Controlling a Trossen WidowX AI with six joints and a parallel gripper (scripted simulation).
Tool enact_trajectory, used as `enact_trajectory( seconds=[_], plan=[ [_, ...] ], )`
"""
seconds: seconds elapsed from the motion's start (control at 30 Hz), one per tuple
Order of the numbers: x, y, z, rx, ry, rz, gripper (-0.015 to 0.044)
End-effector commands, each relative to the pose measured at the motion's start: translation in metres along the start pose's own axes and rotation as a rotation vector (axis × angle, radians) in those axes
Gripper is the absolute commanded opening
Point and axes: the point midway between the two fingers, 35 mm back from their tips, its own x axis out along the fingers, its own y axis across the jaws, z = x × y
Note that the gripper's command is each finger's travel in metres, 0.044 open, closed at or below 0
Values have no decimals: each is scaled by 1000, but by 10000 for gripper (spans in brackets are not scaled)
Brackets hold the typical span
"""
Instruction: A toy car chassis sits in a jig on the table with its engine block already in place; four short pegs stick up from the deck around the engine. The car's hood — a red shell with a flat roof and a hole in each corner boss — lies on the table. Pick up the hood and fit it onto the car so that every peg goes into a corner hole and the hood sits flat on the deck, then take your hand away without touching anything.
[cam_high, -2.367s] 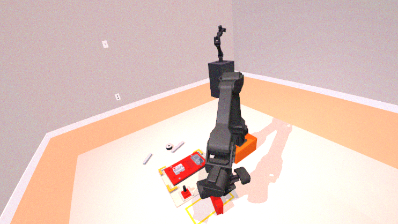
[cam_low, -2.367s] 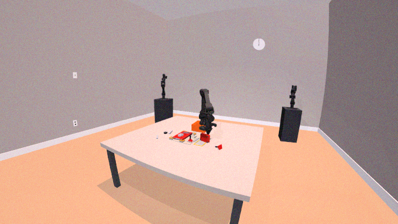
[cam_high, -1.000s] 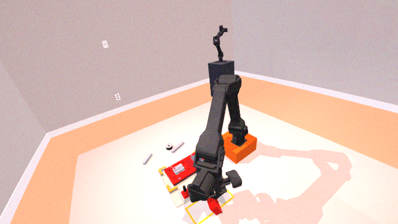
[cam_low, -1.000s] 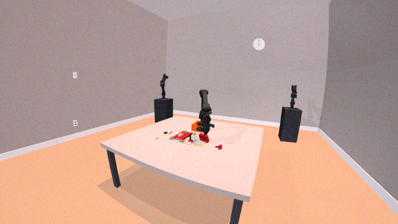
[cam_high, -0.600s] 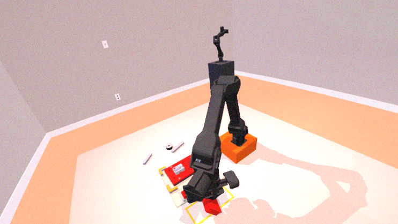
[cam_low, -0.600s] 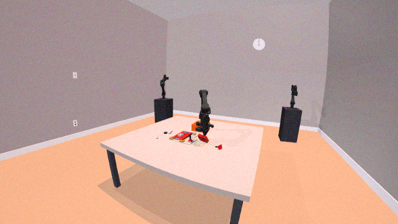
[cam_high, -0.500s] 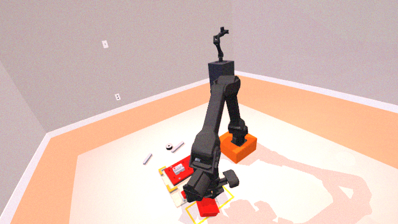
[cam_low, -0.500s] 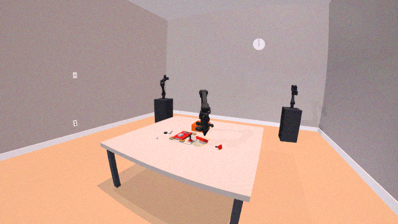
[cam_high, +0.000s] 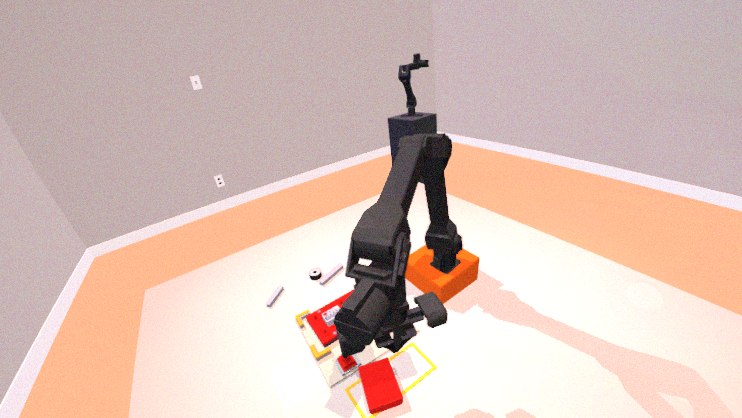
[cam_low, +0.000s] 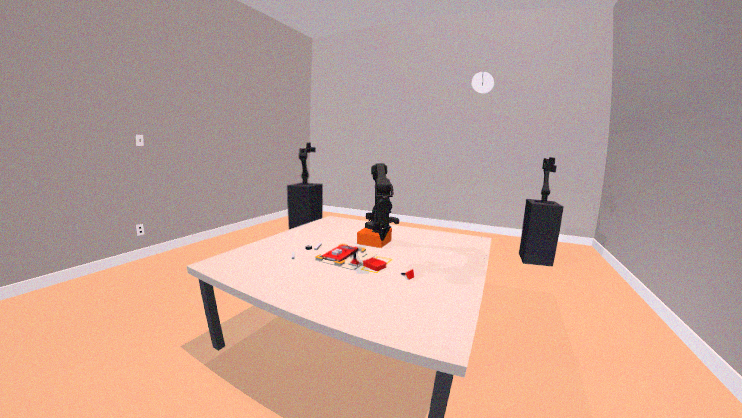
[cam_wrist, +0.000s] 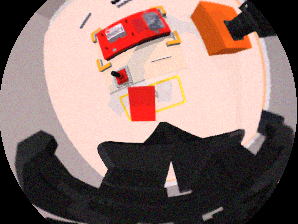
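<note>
wrist view: pincer (cam_wrist: 172, 177) clenched fully, empty, raised above red hood (cam_wrist: 141, 103) flat on table (cam_wrist: 200, 90).

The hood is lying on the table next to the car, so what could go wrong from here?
1. The gripper is shut and empty above the hood. If it comes down that way, it would probably shove the hood instead of grasping it.
2. A small red part sits between the hood and the chassis. The carry could knock it.
</note>
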Motion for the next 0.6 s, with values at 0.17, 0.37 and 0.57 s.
enact_trajectory(
  seconds=[0.17, 0.37, 0.57],
  plan=[
    [-1, 0, 0, 1, 4, 3, 0],
    [-1, 0, 0, 1, 4, 3, 0],
    [1, 2, 0, -134, 3, 3, 79]
  ],
)
